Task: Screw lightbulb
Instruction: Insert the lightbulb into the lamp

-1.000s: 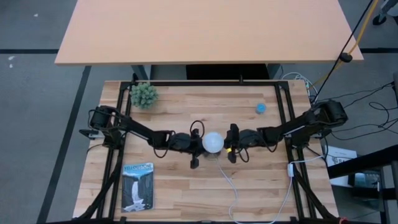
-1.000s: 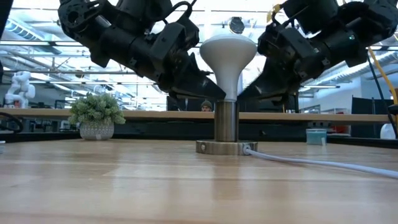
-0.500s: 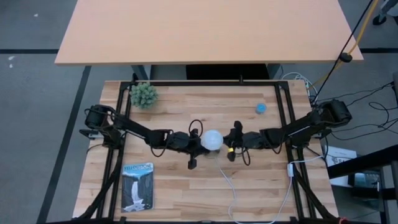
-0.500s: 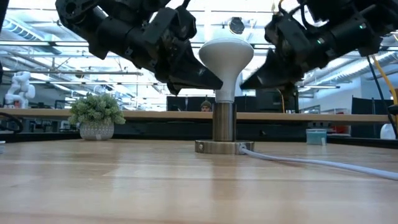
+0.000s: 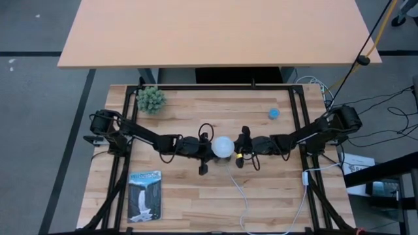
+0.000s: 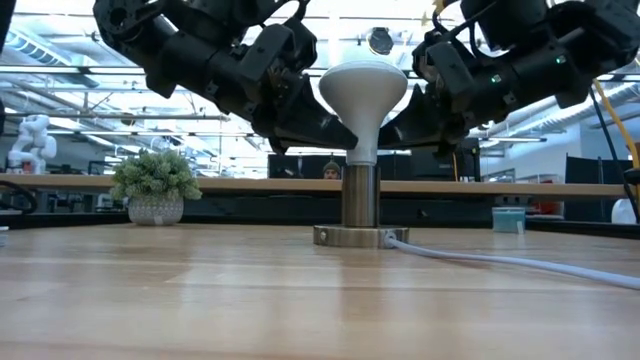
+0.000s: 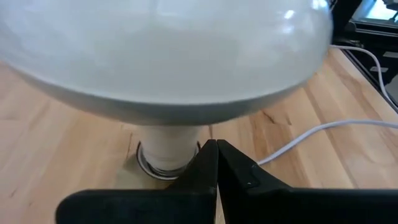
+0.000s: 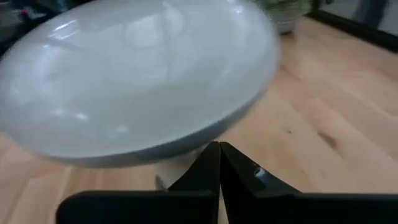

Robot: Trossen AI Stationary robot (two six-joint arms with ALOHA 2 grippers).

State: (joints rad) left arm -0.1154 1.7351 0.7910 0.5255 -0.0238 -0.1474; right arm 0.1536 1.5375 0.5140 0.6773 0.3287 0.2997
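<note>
The white lightbulb point(image 5: 223, 146) stands upright with its screw end in the silvery socket point(image 6: 360, 205) at the table's middle. The socket's round base point(image 6: 338, 237) rests on the wood, and a white cord point(image 6: 500, 262) runs off to the right. My left gripper point(image 6: 338, 137) is shut and comes from the left, its tip under the dome at the bulb's cone. My right gripper point(image 6: 392, 132) is shut and comes from the right at the same height. Each wrist view shows the dome point(image 7: 168, 50) point(image 8: 137, 81) just above that arm's shut fingers. My left gripper has its shut fingertips point(image 7: 216, 152) against the left side of the bulb's cone point(image 6: 352, 135), just under the dome, slanting down from the table's left. My right gripper has its shut fingertips point(image 8: 219, 152) against the right side of the cone point(image 6: 376, 133), slanting down from the table's right. The bulb stays upright in the socket.
A small potted plant point(image 5: 151, 100) stands at the far left, a small blue cap point(image 5: 273, 113) at the far right, and a booklet point(image 5: 144, 195) lies near the left front. The cord point(image 5: 243, 196) trails toward the near edge. Black frame rails edge the table.
My right gripper drew back from the bulb toward the table's right and a little up, then came back to the cone. My left gripper has risen slightly along the cone. The bulb and socket have shifted a little toward the table's left and stay upright.
</note>
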